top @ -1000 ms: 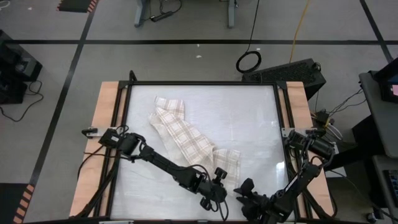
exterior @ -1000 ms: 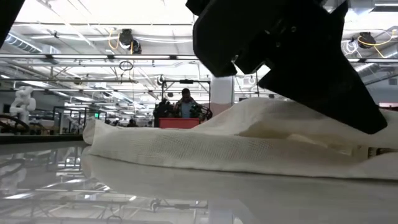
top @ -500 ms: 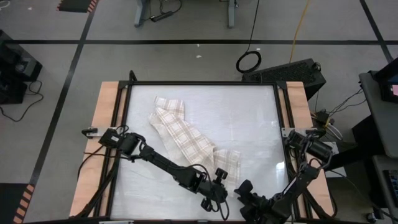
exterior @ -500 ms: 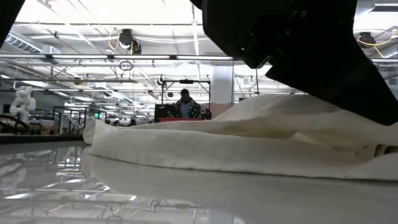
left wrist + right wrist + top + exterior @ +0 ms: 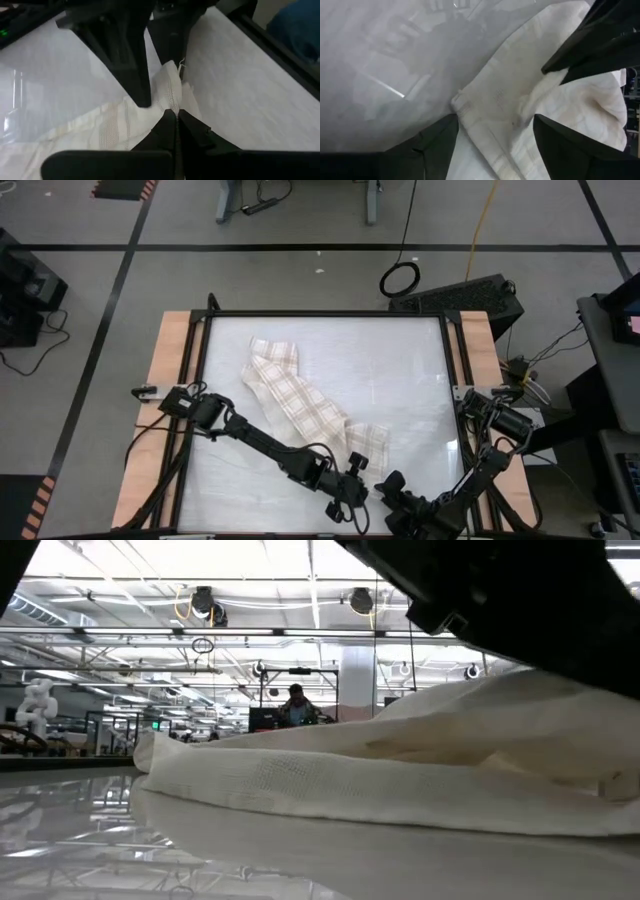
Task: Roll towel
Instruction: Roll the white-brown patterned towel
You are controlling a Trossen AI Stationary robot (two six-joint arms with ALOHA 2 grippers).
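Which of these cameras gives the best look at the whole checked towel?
The high view: the towel lies in full, plaid stripes showing, diagonal across the table. The low view shows only its near edge side-on; both wrist views show just one end.

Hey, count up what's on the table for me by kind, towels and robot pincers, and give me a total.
Towel: 1, the plaid towel lying crumpled diagonally on the table.
Pincers: 2, the left pincer shut at the towel's near end, and the right pincer open beside it.
Total: 3
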